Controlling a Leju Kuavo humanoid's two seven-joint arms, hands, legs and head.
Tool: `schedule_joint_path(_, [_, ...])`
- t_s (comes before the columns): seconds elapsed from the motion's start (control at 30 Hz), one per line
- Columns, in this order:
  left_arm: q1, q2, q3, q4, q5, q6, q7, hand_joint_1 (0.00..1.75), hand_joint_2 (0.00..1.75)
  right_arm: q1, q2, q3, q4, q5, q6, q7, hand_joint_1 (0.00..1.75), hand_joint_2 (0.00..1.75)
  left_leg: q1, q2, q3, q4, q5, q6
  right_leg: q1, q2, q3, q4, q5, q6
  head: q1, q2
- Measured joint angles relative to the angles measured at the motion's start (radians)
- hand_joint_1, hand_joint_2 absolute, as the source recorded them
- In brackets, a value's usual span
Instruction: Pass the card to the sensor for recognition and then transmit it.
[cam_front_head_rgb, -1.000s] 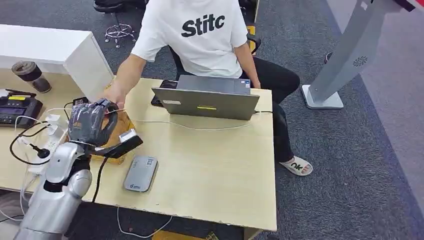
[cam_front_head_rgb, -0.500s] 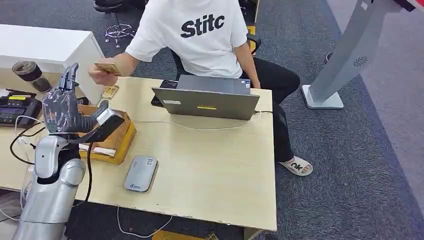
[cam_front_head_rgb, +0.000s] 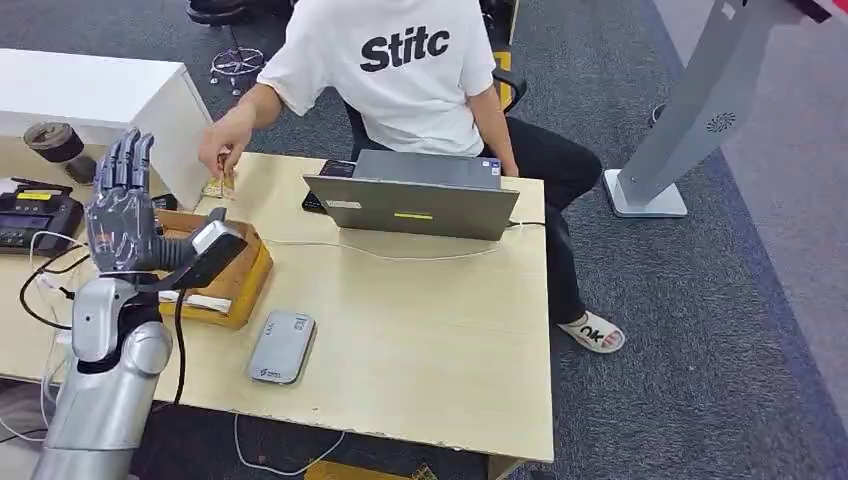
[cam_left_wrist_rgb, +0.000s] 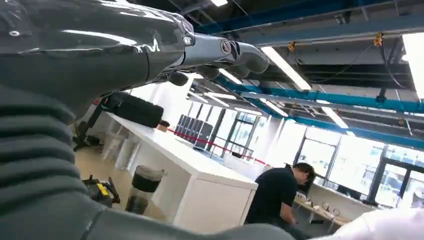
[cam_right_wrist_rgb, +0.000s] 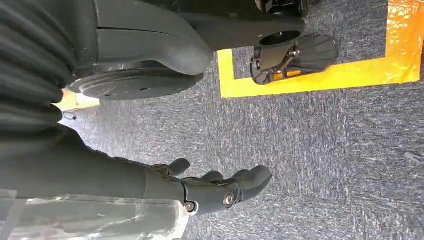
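The robot's left hand (cam_front_head_rgb: 122, 215), dark-fingered under a clear plastic cover, is raised above the near-left part of the pale wooden table (cam_front_head_rgb: 420, 340) with its fingers straight, spread and pointing up, holding nothing; the left wrist view shows the same fingers (cam_left_wrist_rgb: 220, 50) stretched out against the ceiling lights. The right hand (cam_right_wrist_rgb: 220, 190) hangs low over grey carpet, fingers loosely extended and apart, also empty. The thin tan card (cam_front_head_rgb: 219, 186) lies at the far-left edge of the table, beside the white cabinet (cam_front_head_rgb: 120, 105), with the hand of the person in the white T-shirt (cam_front_head_rgb: 222, 150) on it or just above it; whether that hand pinches the card or merely touches it cannot be told. The flat grey rounded sensor pad (cam_front_head_rgb: 282, 346) sits near the front edge, just beside the yellow wooden tray (cam_front_head_rgb: 245, 285) and well apart from the card. A grey laptop (cam_front_head_rgb: 415, 205) stands open toward the person, a white cable trailing from it. The card looks light, stiff and smooth, likely slippery against hard fingertips and awkward to lift while flat on the wood; a pinch across one short edge between thumb and a finger, leaving most of the face free to present over the pad, seems the safest hold, and pressure should be modest so it neither bends nor shoots out
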Motion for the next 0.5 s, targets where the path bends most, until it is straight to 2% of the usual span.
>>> schedule_joint_path(0.1, [0.039, 0.008, 0.001, -0.008, -0.054, -0.007, 0.004, 0.00, 1.75, 0.006, -0.001, 0.000, 0.000, -0.020, 0.000, -0.010, 0.00, 1.75, 0.000, 0.000, 0.000, 0.000, 0.000, 0.000, 0.000, 0.001, 0.000, 0.000, 0.000, 0.000, -0.001, 0.000])
schedule_joint_path(0.3, [0.144, 0.021, 0.001, -0.066, -0.076, -0.007, 0.004, 0.00, 1.75, 0.026, -0.004, -0.003, 0.001, -0.039, 0.007, -0.021, 0.00, 1.75, 0.000, 0.001, -0.001, 0.000, 0.000, 0.000, 0.000, 0.001, -0.001, 0.000, 0.000, 0.000, 0.000, 0.000])
schedule_joint_path(0.5, [0.294, 0.025, 0.016, -0.158, -0.116, 0.087, 0.005, 0.00, 1.75, 0.038, -0.006, -0.004, 0.001, -0.051, 0.020, -0.023, 0.00, 1.75, 0.000, 0.002, -0.002, 0.000, -0.001, 0.000, 0.000, 0.002, -0.002, 0.000, 0.000, 0.000, 0.000, 0.000])
